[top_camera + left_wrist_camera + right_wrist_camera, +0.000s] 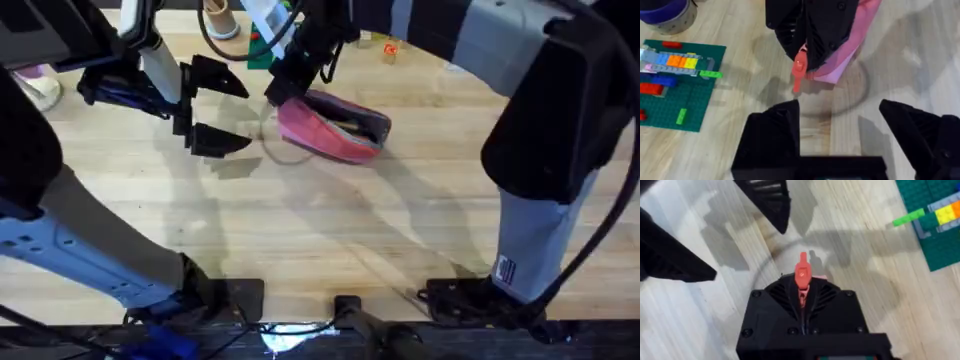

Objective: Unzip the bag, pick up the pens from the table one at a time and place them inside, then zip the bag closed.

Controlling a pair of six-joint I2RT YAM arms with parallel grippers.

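The pink bag (335,130) lies on the table (300,230) just right of centre, its zipper partly parted over a dark inside. My right gripper (285,90) reaches across to the bag's left end and is shut on the red zipper pull (801,272), which also shows as a red zipper pull (799,70) under the right gripper (807,55). The pink bag (852,45) lies to the right of it. My left gripper (215,108) stands open just left of the bag, empty, its fingers (772,135) wide apart. A pen shows inside the bag.
A green brick baseplate (675,100) with coloured bricks lies on the far side of the left gripper, seen too as a baseplate (935,230). A blue-rimmed bowl (665,12) stands beyond it. A small orange object (390,50) sits at the back.
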